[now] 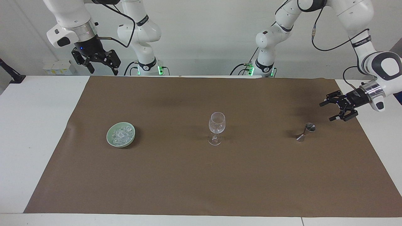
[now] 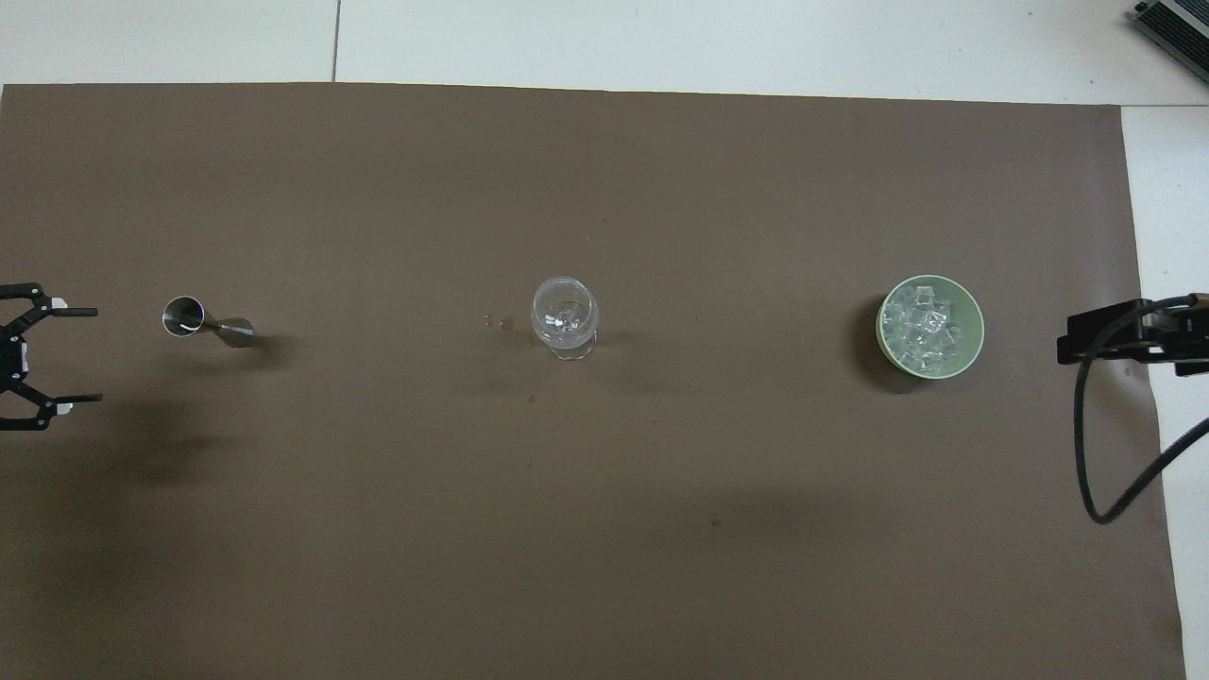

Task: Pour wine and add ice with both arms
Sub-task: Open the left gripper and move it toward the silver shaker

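A clear wine glass [image 1: 216, 125] [image 2: 565, 316] stands upright at the middle of the brown mat. Toward the right arm's end sits a pale green bowl [image 1: 108, 138] [image 2: 979, 326] filled with ice [image 1: 122, 133] [image 2: 921, 326]. A small metal jigger [image 1: 306, 131] [image 2: 203, 323] stands toward the left arm's end. No wine shows; what the jigger holds cannot be made out. My left gripper [image 1: 325, 111] [image 2: 96, 355] hangs low beside the jigger, open and empty, pointing at it without touching. My right gripper [image 1: 103, 71] [image 2: 1063, 342] waits raised over the mat's edge by its base, open and empty.
The brown mat [image 1: 201, 188] covers most of the white table [image 1: 37, 125]. A black cable [image 2: 1086, 453] loops from the right arm over the mat's edge. Tiny specks [image 2: 501, 321] lie beside the glass. A black post [image 1: 9, 73] stands at the table's corner.
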